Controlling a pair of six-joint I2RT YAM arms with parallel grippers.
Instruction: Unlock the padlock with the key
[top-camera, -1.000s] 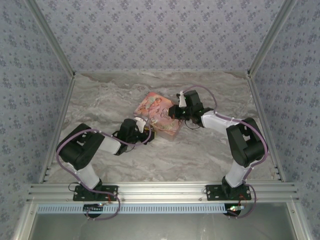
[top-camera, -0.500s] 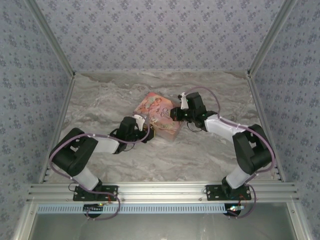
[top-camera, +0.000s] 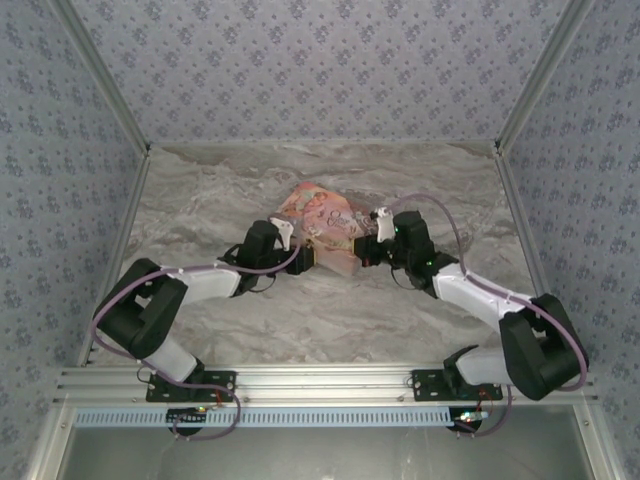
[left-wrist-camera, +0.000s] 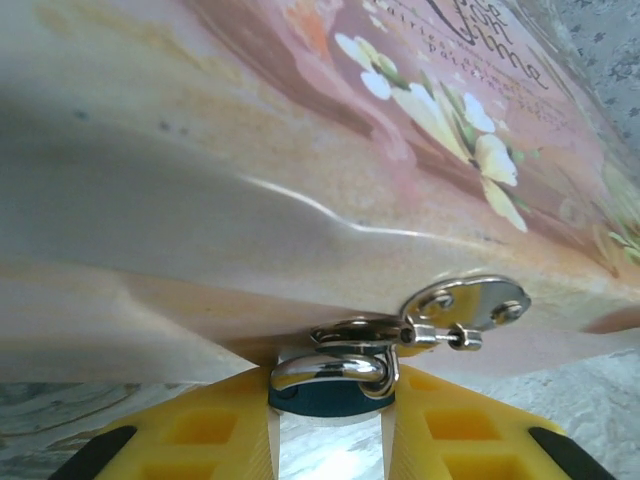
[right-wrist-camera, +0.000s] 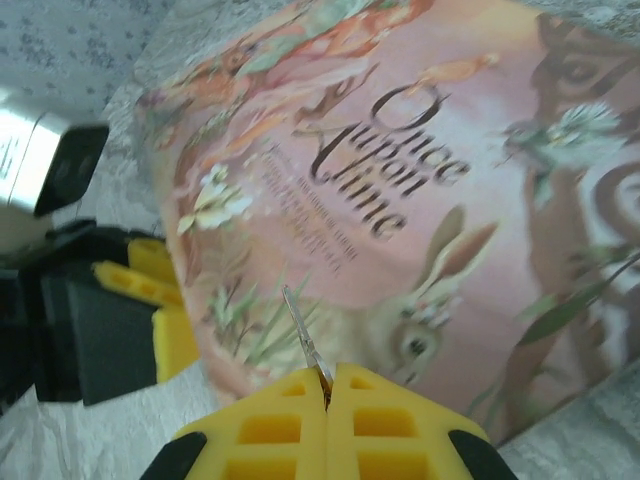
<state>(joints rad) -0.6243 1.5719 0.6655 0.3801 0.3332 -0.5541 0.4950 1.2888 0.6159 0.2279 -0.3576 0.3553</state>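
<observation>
Grey marbled counter (top-camera: 330, 320), blue-flowered papered walls (top-camera: 320, 70). Padlock (left-wrist-camera: 330, 372) is clamped in left hand (left-wrist-camera: 331, 405) at box (top-camera: 325, 222); key (right-wrist-camera: 300, 330) is pinched in closed right hand (right-wrist-camera: 327, 385)

even, soft light; wrist views blurred up close, bright glare on the padlock (left-wrist-camera: 332, 385).

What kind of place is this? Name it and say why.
Likely a lab test enclosure for robots: marble-patterned table, patterned wall panels all round, aluminium rail at the near edge.
</observation>
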